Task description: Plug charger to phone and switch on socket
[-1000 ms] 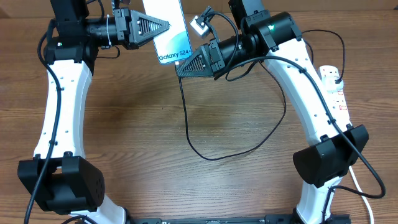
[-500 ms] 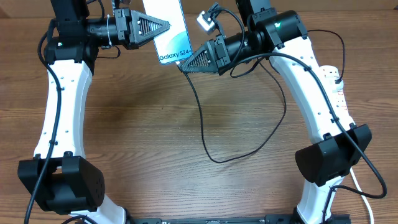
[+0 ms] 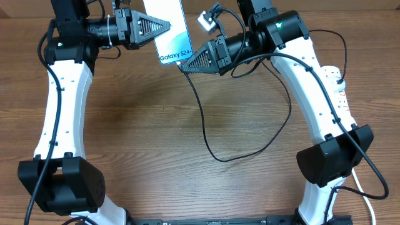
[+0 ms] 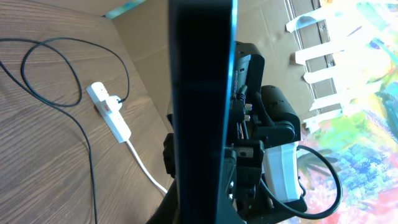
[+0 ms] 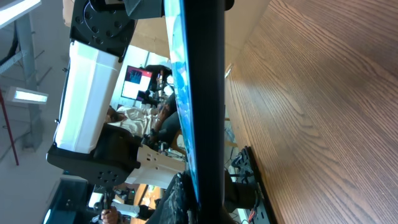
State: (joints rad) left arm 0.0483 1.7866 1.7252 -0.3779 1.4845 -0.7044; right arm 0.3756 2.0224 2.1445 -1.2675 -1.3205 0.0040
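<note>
Moved since a second ago: the right gripper (image 3: 183, 67) has gone up toward the far side of the table (image 3: 137, 131), and its tip now sits against the lower edge of the phone (image 3: 174, 39) instead of below it; the hanging loop of the charger (image 3: 203, 119) has swung to the right with it
Last half second: only the bottom of that loop has shifted a little
Unmoved: the left gripper (image 3: 167, 26) and the phone are where they were
Left gripper: clamped on the phone's long left side, holding it off the table with the screen facing the overhead camera and "Galaxy S24+" readable
Right gripper: pinched on the charger close to its connector end, and the cable drops straight from its tip; the connector is hidden, so whether it is in the phone's port cannot be told
Phone: in the air at the far middle of the table, between the two grippers; each wrist camera sees it edge-on as a dark slab, with a thin blue sliver of screen in the right wrist view
Charger: runs from the right gripper down into a wide loop on the wood at mid-table, back up under the right arm (image 3: 312, 94), then off right to the far end of the socket (image 3: 340, 87)
Socket: flat at the table's right edge, well apart from the phone; red switches show, but their position is too small to tell; the white lead (image 4: 146, 168) leaves its near end
</note>
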